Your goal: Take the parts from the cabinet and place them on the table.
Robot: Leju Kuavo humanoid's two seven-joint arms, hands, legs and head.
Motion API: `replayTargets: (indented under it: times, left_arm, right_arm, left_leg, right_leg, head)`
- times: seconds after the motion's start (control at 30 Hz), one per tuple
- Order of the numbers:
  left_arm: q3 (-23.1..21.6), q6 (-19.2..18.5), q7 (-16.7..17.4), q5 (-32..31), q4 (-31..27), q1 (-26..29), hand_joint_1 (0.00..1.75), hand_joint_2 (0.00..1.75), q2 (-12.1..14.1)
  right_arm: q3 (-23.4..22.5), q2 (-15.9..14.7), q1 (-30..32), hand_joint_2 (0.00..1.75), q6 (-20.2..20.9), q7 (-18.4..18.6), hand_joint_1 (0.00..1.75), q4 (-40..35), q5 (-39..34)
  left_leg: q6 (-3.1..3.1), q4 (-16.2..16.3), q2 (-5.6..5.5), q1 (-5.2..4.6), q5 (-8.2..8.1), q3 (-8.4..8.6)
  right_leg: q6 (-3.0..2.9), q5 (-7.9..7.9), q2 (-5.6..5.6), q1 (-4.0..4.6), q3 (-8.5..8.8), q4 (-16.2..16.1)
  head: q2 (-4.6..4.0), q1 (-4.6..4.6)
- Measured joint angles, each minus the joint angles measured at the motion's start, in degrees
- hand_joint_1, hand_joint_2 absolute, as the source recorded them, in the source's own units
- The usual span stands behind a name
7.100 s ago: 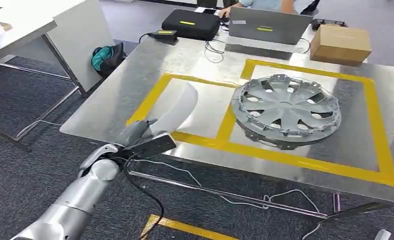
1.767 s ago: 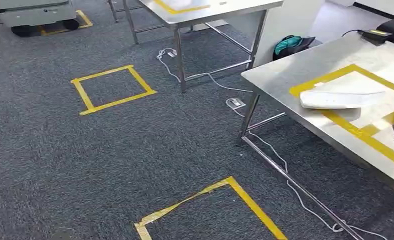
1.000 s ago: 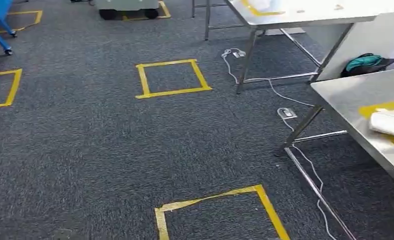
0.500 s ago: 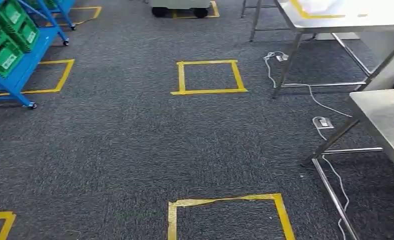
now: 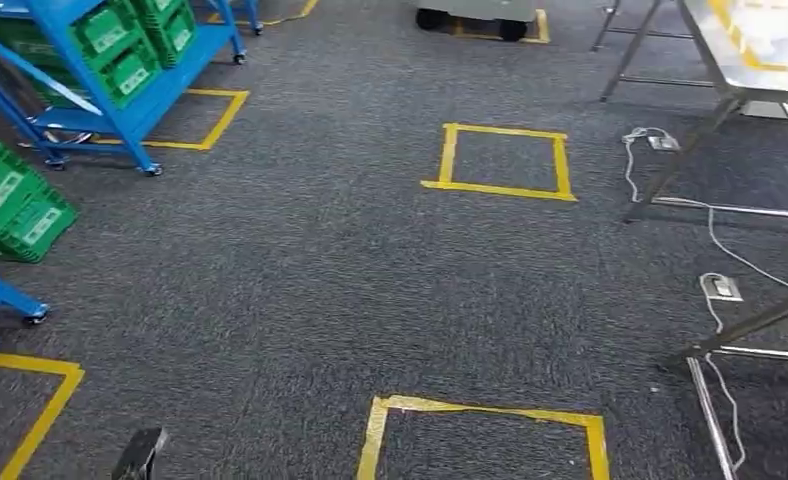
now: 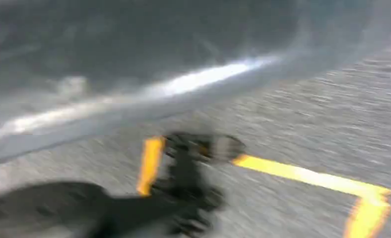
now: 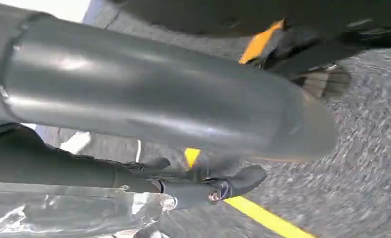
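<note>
Walking back for another part is, I judge, the step in hand, and the blue cabinet (image 5: 120, 70) with its green bins (image 5: 25, 205) stands off to the left across the carpet. Face it squarely before reaching. The left hand (image 6: 183, 183) is too blurred to tell its state; the right hand (image 7: 203, 183) hangs with fingers spread, empty. A desk (image 5: 750, 60) edge stands far right.

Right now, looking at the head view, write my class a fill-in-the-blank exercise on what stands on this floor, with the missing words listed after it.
1. The bins on the blue rack are ____ in colour.
2. The squares marked on the carpet are outlined in ____ tape.
3. A white cable trails across the carpet beneath a ____ with metal legs.

Missing words: green; yellow; table
</note>
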Motion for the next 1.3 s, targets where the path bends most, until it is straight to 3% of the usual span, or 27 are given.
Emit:
replayTargets:
  times: [0.07,0.13,0.17,0.2,0.33,0.37,0.4,0.43,0.5,0.53,0.57,0.63,0.67,0.7,0.77,0.83,0.87,0.9,0.93,1.0,1.03,1.07,1.1,1.17,1.2,1.23,1.3]
  left_arm:
    - [0.09,-0.73,0.80,1.50,-0.66,-0.96,0.00,0.00,0.13]
    - [0.11,-0.97,0.97,2.51,-1.08,-1.04,0.00,0.00,0.18]
    - [0.16,-0.97,0.97,2.79,-1.21,-1.10,0.00,0.00,0.11]
    - [0.18,-0.97,0.97,3.14,-1.27,-1.26,0.00,0.00,0.13]
    - [0.42,0.30,0.43,6.24,-2.19,-1.06,0.00,0.00,0.09]
    - [0.44,0.43,0.43,6.75,-2.54,-0.85,0.00,0.00,0.09]
    - [0.46,0.43,0.45,7.07,-2.78,-0.75,0.00,0.00,-0.17]
    - [0.46,0.45,0.45,7.31,-2.98,-0.90,0.00,0.00,-0.28]
    - [0.46,0.45,0.45,7.42,-3.22,-1.01,0.00,0.00,-0.39]
    - [0.46,0.50,0.45,7.99,-3.41,-0.81,0.00,0.00,-0.39]
    - [0.48,0.54,0.45,8.54,-3.70,-0.55,0.00,0.00,-0.39]
    - [0.48,0.50,0.67,9.59,-4.31,-0.06,0.00,0.00,-0.24]
    - [0.48,0.45,1.04,9.94,-4.64,0.21,0.00,0.00,-0.11]
    - [0.48,0.41,1.32,10.39,-4.75,0.40,0.00,0.00,-0.04]
    - [0.51,0.41,1.72,10.79,-4.92,0.76,0.00,0.00,0.26]
    - [0.51,0.45,1.76,10.79,-4.94,1.67,0.00,0.00,0.83]
    - [0.53,0.45,1.98,10.74,-4.94,1.88,0.00,0.00,0.96]
    - [0.53,0.45,2.18,10.70,-4.97,1.86,0.00,0.00,1.03]
    - [0.51,0.50,2.22,10.68,-4.97,1.63,0.00,0.00,1.29]
    - [0.46,0.56,2.22,10.46,-4.97,1.34,0.00,0.00,1.47]
    - [0.44,0.54,2.24,10.46,-4.97,1.38,0.00,0.00,1.55]
    - [0.44,0.41,2.31,10.66,-4.97,1.41,0.00,0.00,1.64]
    - [0.44,0.28,2.33,10.81,-4.97,1.43,0.00,0.00,1.73]
    - [0.44,-0.05,2.33,11.09,-4.97,1.42,0.00,0.00,1.77]
    - [0.42,-0.16,2.33,11.16,-4.97,1.40,0.00,0.00,1.82]
    - [0.40,-0.29,2.33,11.16,-4.97,1.23,0.00,0.00,2.06]
    - [0.29,-0.55,2.35,11.14,-4.97,1.19,0.00,0.00,2.32]
  right_arm:
    - [0.60,-0.48,-0.26,0.00,0.09,0.24,0.00,0.00,0.38]
    - [1.08,-0.79,-0.30,0.00,0.09,0.33,0.00,0.00,0.53]
    - [1.41,-0.97,-0.26,0.00,0.09,0.37,0.00,0.00,0.57]
    - [1.52,-1.10,-0.24,0.00,0.09,0.40,0.00,0.02,0.64]
    - [2.28,-1.14,-0.25,0.00,-0.20,0.11,0.00,0.09,1.25]
    - [2.43,-1.14,-0.32,0.00,-0.26,-0.02,0.00,0.13,1.29]
    - [2.61,-1.16,-0.38,0.00,-0.37,-0.17,0.00,0.13,1.36]
    - [2.76,-1.18,-0.23,0.00,-0.50,-0.19,0.00,0.13,1.38]
    - [2.87,-1.27,-0.06,0.00,-0.57,-0.19,0.00,0.13,1.45]
    - [2.94,-1.27,-0.07,0.00,-0.65,-0.19,0.00,0.13,1.56]
    - [3.24,-1.27,-0.12,0.00,-0.92,-0.08,0.00,0.13,1.64]
    - [4.31,-1.27,-0.19,0.00,-1.16,0.37,0.00,0.22,1.73]
    - [4.97,-1.25,-0.19,0.00,-1.22,0.42,0.00,0.29,1.73]
    - [5.42,-1.36,-0.15,0.00,-1.33,0.42,0.00,0.29,1.73]
    - [6.30,-1.53,-0.05,0.00,-1.59,0.20,0.00,0.29,1.77]
    - [6.98,-1.64,-0.26,0.00,-1.73,-0.28,0.00,0.29,1.80]
    - [7.35,-1.66,-0.39,0.00,-1.75,-0.48,0.00,0.29,1.80]
    - [7.57,-1.82,-0.51,0.00,-1.86,-0.65,0.00,0.29,1.80]
    - [7.64,-1.82,-0.43,0.00,-1.90,-0.74,0.00,0.31,1.80]
    - [8.25,-1.82,-0.15,0.00,-1.94,-1.09,0.00,0.44,1.80]
    - [8.77,-1.82,-0.02,0.00,-2.09,-1.20,0.00,0.48,1.80]
    - [9.14,-1.84,0.06,0.00,-2.32,-1.22,0.00,0.50,1.80]
    - [9.45,-1.84,0.05,0.00,-2.42,-1.24,0.00,0.50,1.80]
    - [10.08,-1.90,-0.01,0.00,-2.62,-1.27,0.00,0.50,1.80]
    - [10.28,-1.95,-0.01,0.00,-2.64,-1.29,0.00,0.53,1.80]
    - [10.45,-1.95,-0.04,0.00,-2.60,-1.31,0.00,0.70,1.78]
    - [10.56,-1.97,-0.03,0.00,-2.36,-1.29,0.00,0.74,1.77]
  left_leg:
    - [-0.03,0.03,-1.61,-0.16,0.08,0.16]
    - [-0.13,0.06,-2.90,-0.18,0.13,0.35]
    - [-0.25,0.07,-3.56,-0.10,0.20,0.30]
    - [-0.61,0.23,-4.13,-0.27,0.25,0.01]
    - [-2.30,-0.05,-6.86,0.32,1.21,-1.16]
    - [-2.30,0.40,-5.95,0.39,0.76,-1.36]
    - [-2.42,2.04,-2.20,-0.07,-0.81,-2.16]
    - [-2.69,6.11,-0.19,-0.07,-3.43,-4.07]
    - [-3.09,15.09,0.93,0.11,-7.41,-8.08]
    - [-3.29,17.97,1.02,0.18,-8.01,-9.36]
    - [-3.45,17.60,1.06,0.27,-7.06,-9.00]
    - [-3.64,10.04,1.88,0.40,-2.62,-4.96]
    - [-3.71,4.62,3.63,0.38,-0.44,-1.96]
    - [-3.81,1.18,6.66,0.23,0.04,0.05]
    - [-2.21,0.39,5.33,-0.06,-0.18,-0.17]
    - [-1.53,0.37,4.08,-0.27,-0.22,-0.26]
    - [-0.99,0.11,3.39,0.14,0.05,-0.12]
    - [-0.74,0.12,2.88,0.23,0.05,-0.12]
    - [-0.35,0.12,2.27,0.25,0.10,-0.16]
    - [-0.06,0.14,0.85,0.17,0.11,-0.26]
    - [-0.01,0.15,-0.02,0.07,0.14,-0.24]
    - [-0.02,0.17,-0.82,0.04,0.17,-0.23]
    - [-0.07,0.18,-1.73,0.04,0.20,-0.20]
    - [-0.24,0.20,-3.36,0.17,0.30,-0.02]
    - [-0.45,0.21,-3.98,0.23,0.34,-0.02]
    - [-0.90,0.50,-4.66,-0.06,0.41,-0.43]
    - [-1.71,0.10,-5.96,0.39,0.89,-0.95]
  right_leg:
    - [-0.40,1.58,0.18,0.08,-0.99,0.77]
    - [-0.82,7.08,0.99,0.08,2.84,-8.08]
    - [-0.90,9.57,3.05,-0.09,5.29,-13.38]
    - [-1.03,9.29,6.61,-0.40,6.21,-15.80]
    - [-1.61,9.44,4.47,-0.11,6.73,-16.62]
    - [-2.17,9.86,3.53,-0.52,6.92,-17.25]
    - [-2.50,9.99,2.84,-0.35,7.04,-17.53]
    - [-2.67,10.01,1.86,-0.20,7.04,-17.54]
    - [-2.85,9.88,-0.16,-0.07,7.03,-17.53]
    - [-2.85,9.84,-1.06,-0.07,7.02,-17.53]
    - [-2.84,9.79,-1.85,-0.10,7.07,-17.52]
    - [-2.61,9.60,-3.33,-0.24,7.25,-17.50]
    - [-2.31,9.40,-3.89,-0.27,7.47,-17.44]
    - [-1.97,9.18,-4.38,0.05,7.54,-17.37]
    - [-1.27,8.79,-5.60,0.42,7.59,-16.95]
    - [-0.87,8.70,-6.78,0.29,8.16,-17.28]
    - [-0.32,8.23,-6.02,0.00,7.83,-17.05]
    - [-0.08,6.96,-2.94,-0.09,7.30,-15.45]
    - [-0.07,5.01,-1.30,-0.12,5.85,-12.07]
    - [0.05,0.69,-0.15,-0.12,1.34,-2.45]
    - [-0.02,-0.37,-0.06,-0.07,-0.69,1.33]
    - [-0.19,0.25,-0.01,-0.07,-1.31,1.89]
    - [-0.36,2.33,0.03,-0.08,-0.53,-0.37]
    - [-0.73,7.95,1.10,-0.20,4.12,-10.37]
    - [-0.69,9.49,3.74,-0.48,6.30,-14.99]
    - [-0.53,8.57,6.69,-0.90,6.74,-16.64]
    - [-0.83,8.64,5.26,-0.45,7.09,-16.34]
  head:
    - [0.00,-0.02]
    - [0.00,-0.07]
    - [0.00,0.00]
    - [0.00,-0.02]
    - [0.00,-0.11]
    - [0.00,-0.13]
    - [0.00,-0.35]
    - [0.00,-0.65]
    - [0.00,-0.61]
    - [0.00,-0.61]
    - [0.00,-0.63]
    - [0.00,-0.59]
    - [0.00,-0.66]
    - [0.00,-0.74]
    - [0.00,-0.52]
    - [0.00,-0.57]
    - [0.00,-0.63]
    - [0.00,-0.35]
    - [0.00,-0.26]
    - [0.00,-0.18]
    - [0.00,-0.22]
    - [0.00,-0.22]
    - [0.00,-0.20]
    - [0.00,-0.20]
    - [0.00,-0.20]
    - [0.00,-0.28]
    - [0.00,-0.26]
